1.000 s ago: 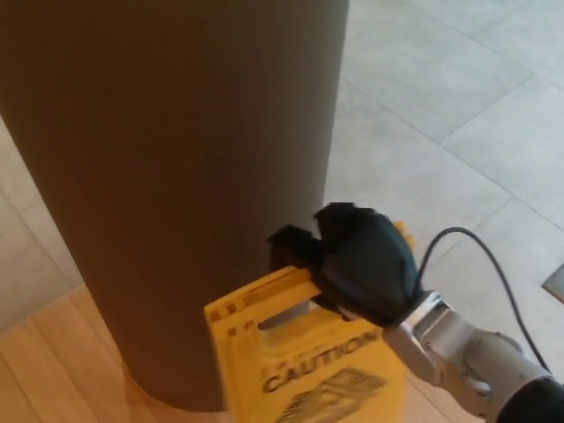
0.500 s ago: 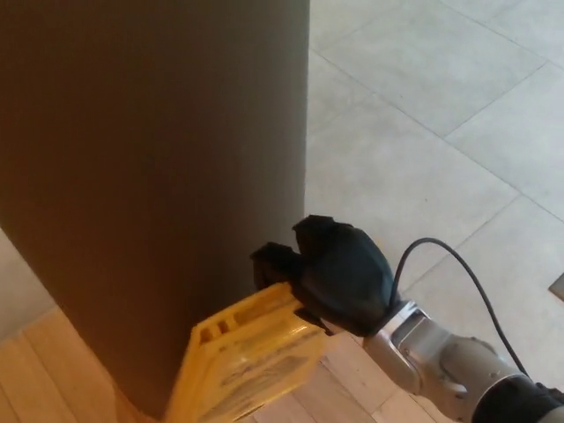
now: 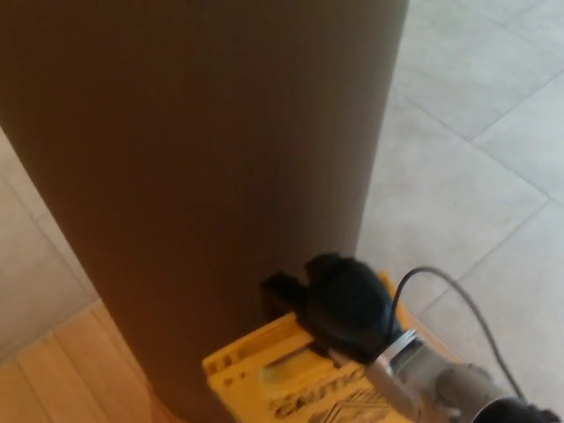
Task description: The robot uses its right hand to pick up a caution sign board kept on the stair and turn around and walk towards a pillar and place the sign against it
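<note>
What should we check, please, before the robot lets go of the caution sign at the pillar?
1. Grip: right hand closed on the top edge of the caution sign: ok.
2. Position: sign directly in front of the pillar, at its base: ok.
3. Contact: whether the sign actually leans on the pillar: cannot tell, the hand hides the meeting point.
4. Footing: sign's lower edge is out of the picture, so whether it rests on the floor: cannot tell.
5. Cable on the wrist hangs clear of the sign: ok.
6. Left hand: not visible.
</note>
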